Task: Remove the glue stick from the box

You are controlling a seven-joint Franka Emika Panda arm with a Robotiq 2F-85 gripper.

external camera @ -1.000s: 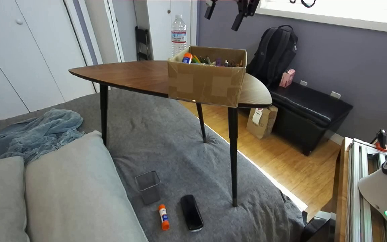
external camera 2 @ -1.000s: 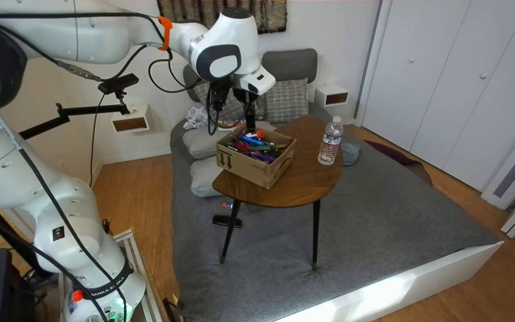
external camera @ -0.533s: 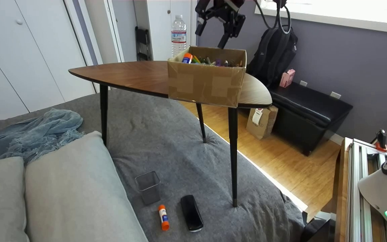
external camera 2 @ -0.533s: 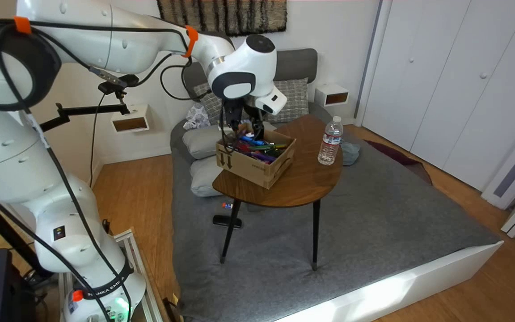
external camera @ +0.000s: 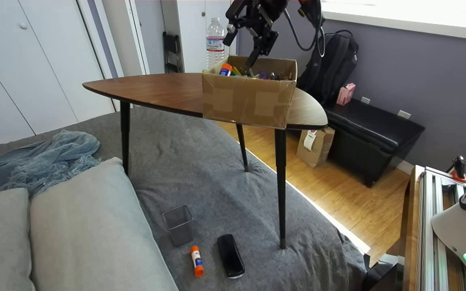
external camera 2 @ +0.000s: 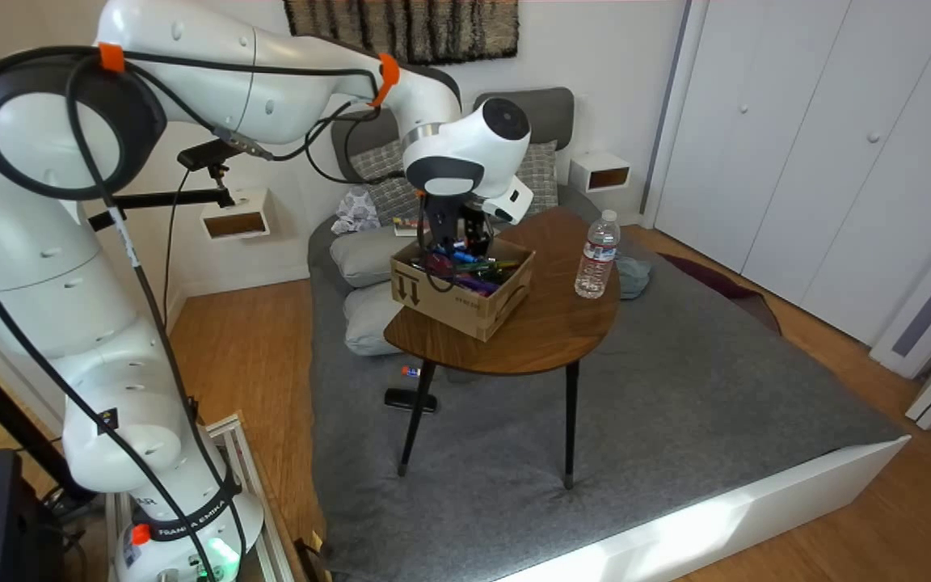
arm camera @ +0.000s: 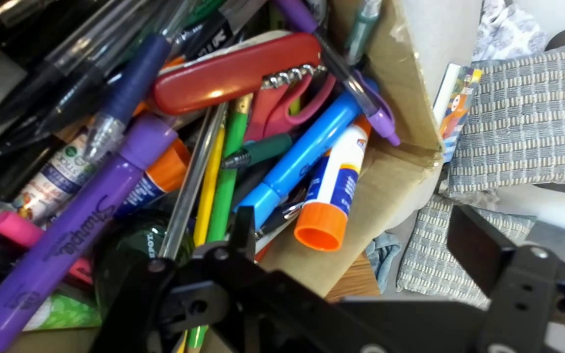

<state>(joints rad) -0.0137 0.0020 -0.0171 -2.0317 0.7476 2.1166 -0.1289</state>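
box [external camera 2: 437, 301], bottle [external camera 2: 597, 260] on wooden table [external camera 2: 566, 311] atop bed [external camera 2: 716, 396]

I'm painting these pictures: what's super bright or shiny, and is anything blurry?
In an exterior view, the window glares white and one end of the table shines pale; in an exterior view, bright light hits the bed frame; in the wrist view, the red pocketknife has a shiny spot, the purple marker reads clearly, the tool looks dark and slightly soft.
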